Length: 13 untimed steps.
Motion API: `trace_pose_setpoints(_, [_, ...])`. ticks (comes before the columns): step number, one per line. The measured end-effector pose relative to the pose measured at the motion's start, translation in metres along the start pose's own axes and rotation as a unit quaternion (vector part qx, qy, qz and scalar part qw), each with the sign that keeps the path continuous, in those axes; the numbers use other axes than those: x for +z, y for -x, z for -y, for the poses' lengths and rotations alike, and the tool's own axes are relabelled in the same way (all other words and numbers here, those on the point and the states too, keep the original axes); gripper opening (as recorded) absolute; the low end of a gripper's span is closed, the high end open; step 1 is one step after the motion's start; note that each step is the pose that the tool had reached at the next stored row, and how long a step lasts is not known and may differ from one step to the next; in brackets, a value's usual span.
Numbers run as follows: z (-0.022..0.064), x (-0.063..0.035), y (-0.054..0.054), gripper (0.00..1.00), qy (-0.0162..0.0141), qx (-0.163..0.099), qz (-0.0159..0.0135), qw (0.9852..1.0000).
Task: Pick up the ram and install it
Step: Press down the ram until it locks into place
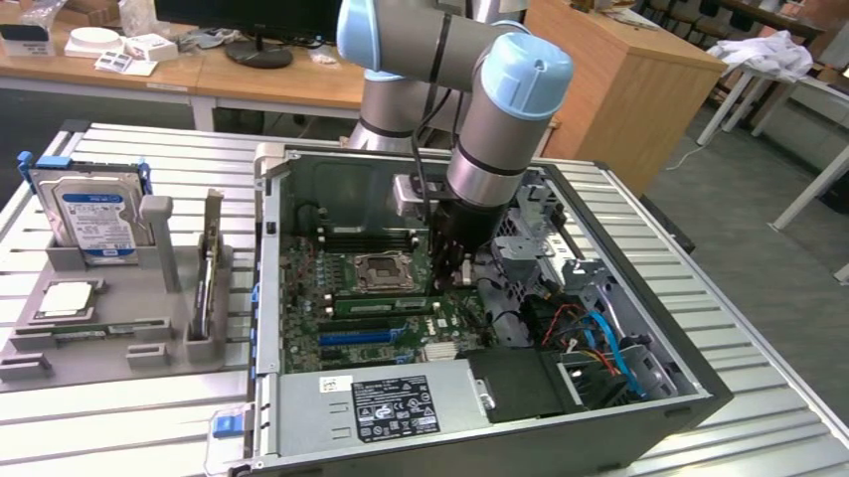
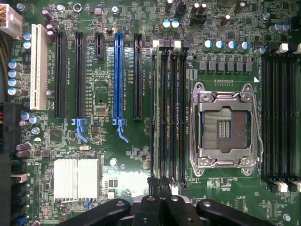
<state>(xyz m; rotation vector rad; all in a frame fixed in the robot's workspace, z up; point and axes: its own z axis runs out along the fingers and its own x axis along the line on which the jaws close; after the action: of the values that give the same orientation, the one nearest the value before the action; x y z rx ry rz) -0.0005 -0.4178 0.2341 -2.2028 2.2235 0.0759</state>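
Ram [image 1: 381, 305] appears to stand on edge in the bank of memory slots [image 2: 175, 113] just beside the CPU socket [image 1: 381, 268], on the side of that socket facing the blue expansion slot [image 2: 118, 75]. In the wrist view the ram [image 2: 157, 113] reads as a thin green line in the slot of that bank farthest from the CPU socket [image 2: 225, 125].

The gripper [image 1: 447, 281] is down inside the open case, just beside the socket and over one end of the stick. In the wrist view the gripper [image 2: 159, 188] sits at that end of the slot bank. Its fingers [image 2: 152, 188] are drawn nearly together. Whether they pinch the board's top edge or only bear on it cannot be made out.

This looks like the seating stage. To do it well, I judge the push should run straight down along the slot, keeping the stick upright and not leaning toward the socket. Force at one end alone may tip the board, so even seating along its length matters. The white latches [image 2: 157, 44] at the slot ends are the cue, since they should close against the stick. The socket's exposed contacts lie close by, so any sideways slip toward them should be avoided.
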Motion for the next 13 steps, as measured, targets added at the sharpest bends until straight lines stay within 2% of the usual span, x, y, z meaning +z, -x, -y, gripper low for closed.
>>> trace_pose_setpoints(13, [0.0000, 0.0017, -0.0001, 0.11, 0.0000, 0.000, 0.0000, 1.0000])
